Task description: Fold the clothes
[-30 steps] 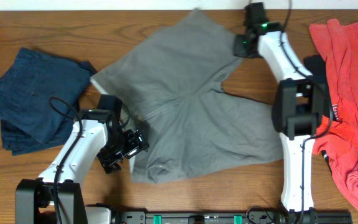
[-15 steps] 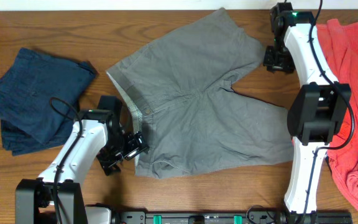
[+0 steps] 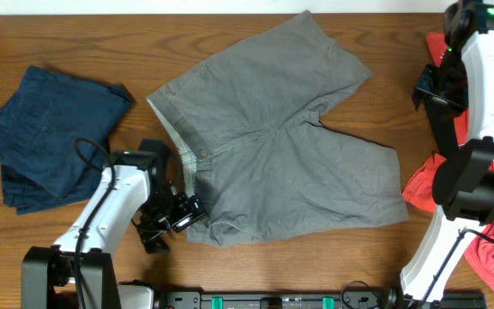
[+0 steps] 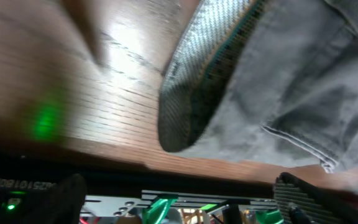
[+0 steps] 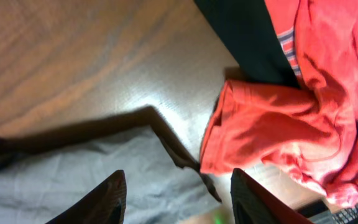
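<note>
Moved: the right end effector (image 3: 428, 86) is no longer sitting by the upper leg hem of the shorts. It is now hanging further right, at the red pile. The left end effector (image 3: 175, 221) is sitting at about the same height as before.

Right end effector: fingers (image 5: 101, 199) are standing spread, gripping nothing, above bare wood.
Left end effector: fingers (image 4: 300, 198) are also standing wide apart, pinching nothing, at the waistband corner nearest the robot.

Grey-khaki cotton shorts (image 3: 273, 146): lying spread flat at the middle of the brown wooden worktop (image 3: 58, 39), waistband to the left, both legs pointing right.
Coral-red soft garments (image 5: 284, 118): lying bunched along the right edge, just beside the lower leg hem and partly under the right arm.
Black cloth piece (image 5: 247, 37): lying against the red pile.
Dark navy crumpled shorts (image 3: 45, 142): lying heaped at the far left, well apart from the grey pair.
</note>
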